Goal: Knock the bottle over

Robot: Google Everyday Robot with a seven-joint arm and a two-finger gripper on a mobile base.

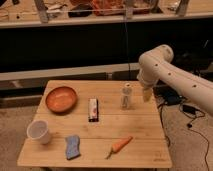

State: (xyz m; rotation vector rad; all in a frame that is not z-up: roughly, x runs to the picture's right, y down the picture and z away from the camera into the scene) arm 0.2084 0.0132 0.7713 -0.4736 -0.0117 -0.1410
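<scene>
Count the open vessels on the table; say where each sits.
2: orange round bowl back left, white cup front left. None looks hidden. The hand hangs beside the slim translucent bottle.

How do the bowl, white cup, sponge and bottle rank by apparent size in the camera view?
1. bowl
2. white cup
3. sponge and bottle: too alike to rank
End effector hangs right of the bottle.
</scene>
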